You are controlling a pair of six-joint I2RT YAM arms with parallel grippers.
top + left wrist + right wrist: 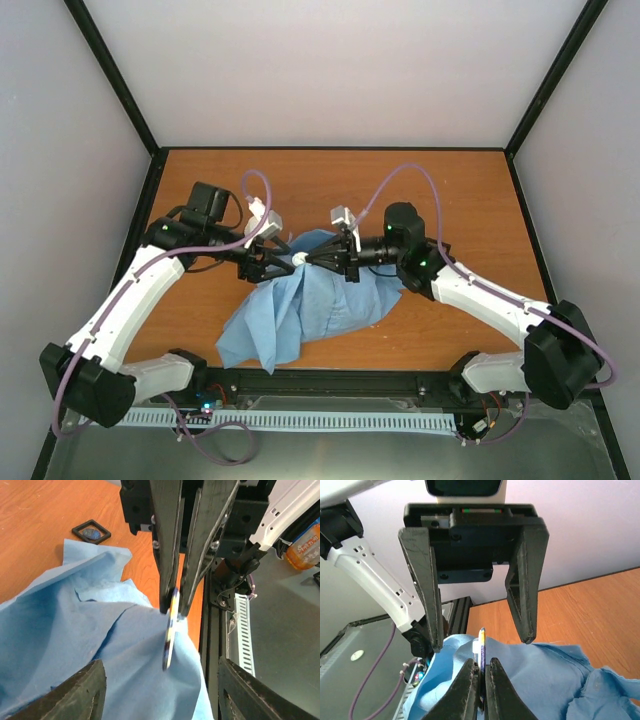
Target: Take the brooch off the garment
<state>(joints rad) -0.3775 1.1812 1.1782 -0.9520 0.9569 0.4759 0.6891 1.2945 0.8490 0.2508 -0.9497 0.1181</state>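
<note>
Top external: high behind near edge, looking down over whole counter (460, 200).
Wrist views: close, facing each other.
Wrists share: brooch (170, 635), garment (75, 645).

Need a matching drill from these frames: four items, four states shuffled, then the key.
Items
1. left gripper
2. right gripper
3. brooch
4. black square case

States
A. lying on the table, beyond the shirt
B. shut, fingertips pinching something thin
C. open, fingers spread either side of the other gripper's tips
D. edge-on, clamped just above the shirt

Pairs: 1-C, 2-B, 3-D, 4-A
</note>
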